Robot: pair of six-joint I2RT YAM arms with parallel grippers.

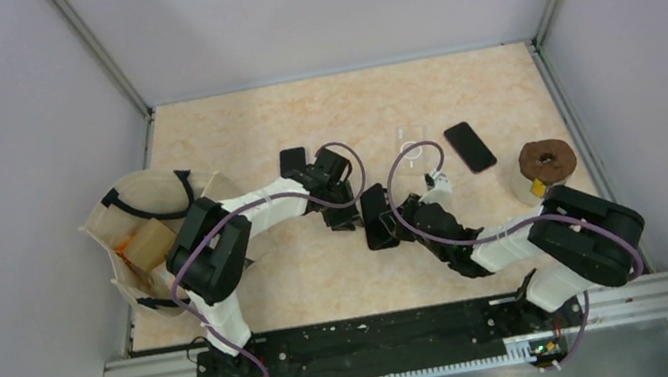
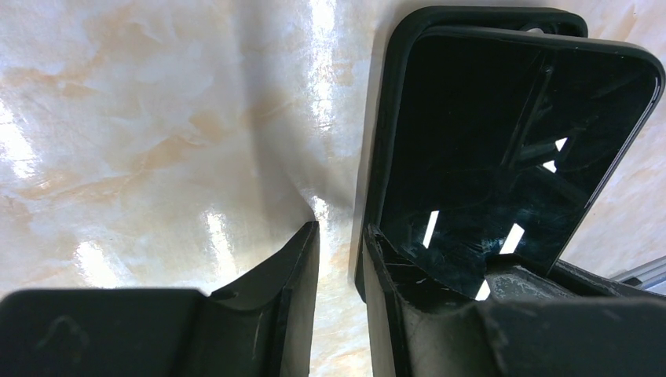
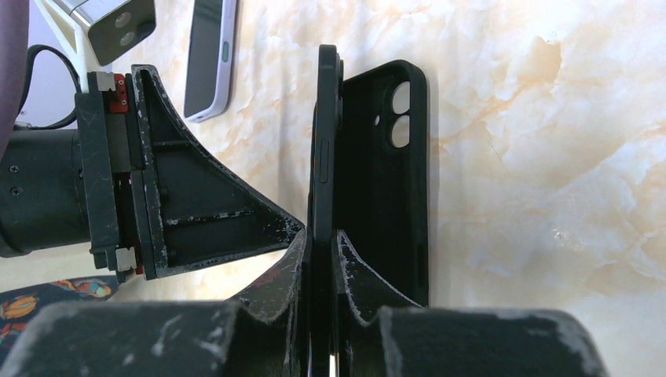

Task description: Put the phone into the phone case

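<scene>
My right gripper (image 3: 322,243) is shut on the black phone (image 3: 324,141), holding it on edge. The phone's lower long side leans into the black phone case (image 3: 385,173), which lies open side up on the table with its camera holes showing. In the left wrist view the glossy phone screen (image 2: 510,141) tilts up out of the case rim (image 2: 487,16). My left gripper (image 2: 342,251) is open, with only table between its fingers. Its right finger (image 2: 393,298) rests against the left long side of phone and case. From above, both grippers meet at the case (image 1: 377,217).
A second dark phone (image 1: 470,147) lies at the back right, near a brown ring (image 1: 547,162) on a stand. A phone with a pale lilac edge (image 3: 210,55) lies behind the left gripper. A cloth bag (image 1: 151,238) sits at the left wall.
</scene>
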